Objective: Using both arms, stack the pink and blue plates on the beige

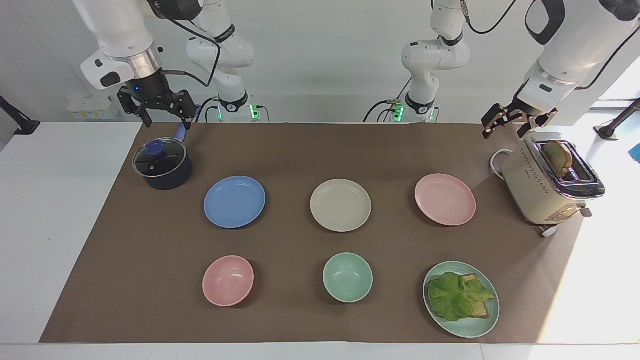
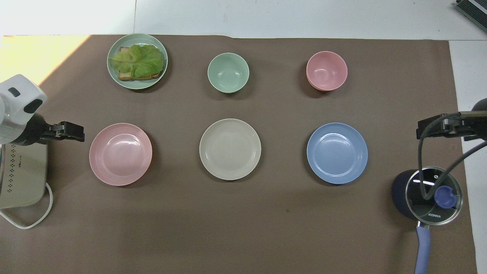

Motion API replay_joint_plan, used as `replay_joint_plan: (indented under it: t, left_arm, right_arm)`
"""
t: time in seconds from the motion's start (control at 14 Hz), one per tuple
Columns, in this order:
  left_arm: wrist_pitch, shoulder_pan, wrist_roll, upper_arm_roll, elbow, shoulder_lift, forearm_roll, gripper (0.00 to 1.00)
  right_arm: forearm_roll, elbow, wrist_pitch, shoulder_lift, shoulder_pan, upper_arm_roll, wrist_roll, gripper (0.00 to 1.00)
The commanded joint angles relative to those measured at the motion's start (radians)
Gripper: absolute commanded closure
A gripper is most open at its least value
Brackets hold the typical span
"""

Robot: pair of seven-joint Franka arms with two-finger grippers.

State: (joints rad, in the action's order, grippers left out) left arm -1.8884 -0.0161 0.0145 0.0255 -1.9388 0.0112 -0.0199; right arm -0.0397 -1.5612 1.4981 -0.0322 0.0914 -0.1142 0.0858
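While both claws hung spread and empty, the left claw point(image 1: 511, 124) was over the mat's edge beside the toaster point(image 1: 550, 182), and the right claw point(image 1: 159, 109) was beside the lidded pot point(image 1: 162, 164). On the worktop point(image 1: 60, 210) lay three plates in a row, apart: pink plate point(image 1: 445, 199) toward the left arm's end, beige plate point(image 1: 340, 205) between, blue plate point(image 1: 234, 201) near the pot.

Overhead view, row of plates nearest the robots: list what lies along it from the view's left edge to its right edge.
Boxy cream toaster → round pale pink plate → round cream-beige plate → round medium blue plate → dark blue pot with glass lid.
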Motion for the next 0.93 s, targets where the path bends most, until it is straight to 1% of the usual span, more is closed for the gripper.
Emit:
replay_joint_plan:
  t: [0.0, 0.14, 0.21, 0.71, 0.86]
  left_arm:
    - [-0.089, -0.036, -0.01, 0.007, -0.063, -0.026, 0.006, 0.0]
    - [-0.098, -0.038, -0.008, 0.007, -0.063, -0.083, 0.006, 0.0]
    - [-0.116, -0.041, -0.01, 0.007, -0.063, -0.1, 0.006, 0.0]
    - [-0.175, -0.087, -0.016, 0.007, -0.069, -0.16, 0.005, 0.0]
    - [-0.213, -0.091, -0.014, 0.007, -0.101, -0.186, 0.006, 0.0]
  right_arm:
    - [0.023, -0.016, -0.001, -0.017, 0.011, -0.004, -0.001, 0.0]
    - [0.023, -0.016, 0.001, -0.017, 0.013, -0.002, -0.003, 0.0]
    - [0.023, -0.016, 0.002, -0.017, 0.013, -0.002, -0.001, 0.0]
    - [0.023, -0.016, 0.002, -0.017, 0.013, -0.002, -0.003, 0.0]
    - [0.023, -0.016, 0.004, -0.017, 0.013, -0.002, -0.004, 0.0]
